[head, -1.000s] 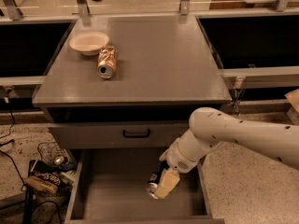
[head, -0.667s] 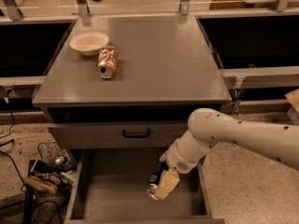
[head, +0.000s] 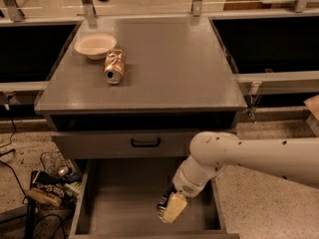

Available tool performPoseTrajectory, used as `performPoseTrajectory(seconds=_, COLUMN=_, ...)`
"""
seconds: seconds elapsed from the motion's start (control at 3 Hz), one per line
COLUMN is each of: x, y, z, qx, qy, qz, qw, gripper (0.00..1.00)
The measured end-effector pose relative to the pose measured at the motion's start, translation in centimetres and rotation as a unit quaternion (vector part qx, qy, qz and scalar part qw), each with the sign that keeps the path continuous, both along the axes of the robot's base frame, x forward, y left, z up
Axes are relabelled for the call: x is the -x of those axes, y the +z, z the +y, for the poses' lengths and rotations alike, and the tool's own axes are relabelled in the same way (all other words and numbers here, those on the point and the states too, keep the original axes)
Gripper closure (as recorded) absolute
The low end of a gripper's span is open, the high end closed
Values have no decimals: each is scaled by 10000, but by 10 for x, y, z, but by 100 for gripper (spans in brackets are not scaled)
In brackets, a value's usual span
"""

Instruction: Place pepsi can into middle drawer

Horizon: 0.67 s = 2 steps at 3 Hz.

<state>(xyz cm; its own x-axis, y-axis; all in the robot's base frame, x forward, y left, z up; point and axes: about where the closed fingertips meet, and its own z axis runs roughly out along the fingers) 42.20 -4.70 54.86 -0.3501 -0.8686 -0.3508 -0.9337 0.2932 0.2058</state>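
The middle drawer (head: 124,203) is pulled open below the cabinet, showing its flat grey floor and low side walls. My gripper (head: 171,209) reaches down into the drawer's right half, near its front. It is shut on the pepsi can (head: 162,208), which shows as a small dark can with a silver end beside the cream finger (head: 175,207). The finger hides most of the can. I cannot tell whether the can touches the drawer floor.
A dented gold-orange can (head: 114,66) lies on the cabinet top (head: 169,68) next to a white bowl (head: 94,46). A shut drawer front with a black handle (head: 145,143) sits above the open drawer. Cables and clutter (head: 47,183) lie on the floor at left.
My gripper with the can has sunk a little lower into the open drawer. Nothing else has moved.
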Motion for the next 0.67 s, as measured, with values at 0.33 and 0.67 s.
performPoseTrajectory(seconds=0.33, x=0, y=-5, z=1, qx=-2, qy=-36, qz=54, qw=10000, gripper=100)
performPoseTrajectory(seconds=0.67, x=0, y=-23, z=3, qx=-25, qy=-88, qz=227, qw=9997, gripper=100)
